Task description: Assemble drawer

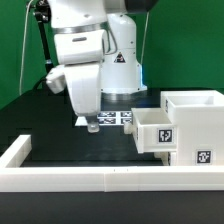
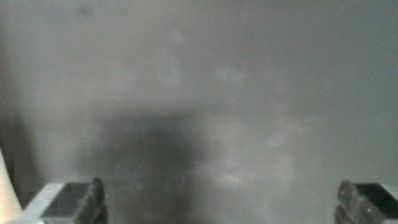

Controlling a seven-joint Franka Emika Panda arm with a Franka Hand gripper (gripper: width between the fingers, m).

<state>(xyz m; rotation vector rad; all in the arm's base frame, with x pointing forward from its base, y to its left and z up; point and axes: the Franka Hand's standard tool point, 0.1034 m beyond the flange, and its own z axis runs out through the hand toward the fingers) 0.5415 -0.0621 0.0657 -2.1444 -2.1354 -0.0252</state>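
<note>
The white drawer case (image 1: 197,118) stands at the exterior view's right, with tags on its front. A smaller white drawer box (image 1: 152,127) sits partly inside its open side and sticks out toward the exterior view's left. My gripper (image 1: 88,121) hangs low over the dark table, to the left of the drawer box and apart from it. In the wrist view my gripper (image 2: 221,205) is open, with its fingers (image 2: 75,203) wide apart. Only blurred grey table surface shows between them. A pale edge, likely the drawer box, shows at the wrist view's bottom left.
The marker board (image 1: 116,118) lies flat on the table just behind the gripper. A low white rail (image 1: 100,179) runs along the front edge and turns back at the exterior view's left (image 1: 14,153).
</note>
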